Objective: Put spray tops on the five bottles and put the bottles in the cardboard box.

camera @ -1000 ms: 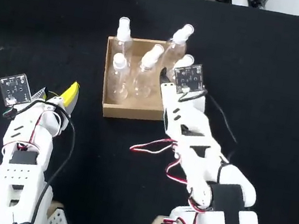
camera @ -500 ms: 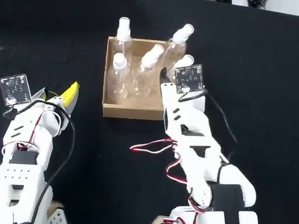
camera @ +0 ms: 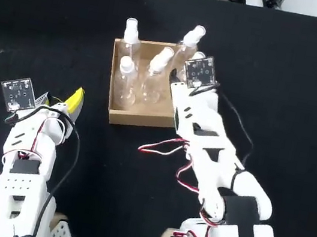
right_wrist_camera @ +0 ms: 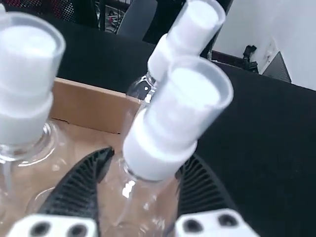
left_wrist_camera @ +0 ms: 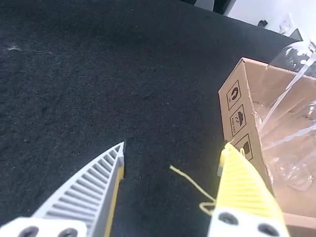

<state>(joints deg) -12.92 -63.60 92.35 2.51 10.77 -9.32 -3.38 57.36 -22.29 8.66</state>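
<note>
The cardboard box (camera: 139, 118) is brown and open on top. It sits on the black bench (camera: 286, 85). Five clear bottles are in it, each with a white spray top. The back-left bottle (camera: 131, 38) and front-left bottle (camera: 125, 79) stand up straight. The middle bottle (camera: 156, 69) and back-right bottle (camera: 189, 41) lean. The last bottle (right_wrist_camera: 173, 116) is by the right wall, tilted too.

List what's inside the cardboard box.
Five clear bottles with white spray tops sit in the cardboard box. The right arm covers most of the fifth bottle from above; the box floor beneath it is hidden.
</note>
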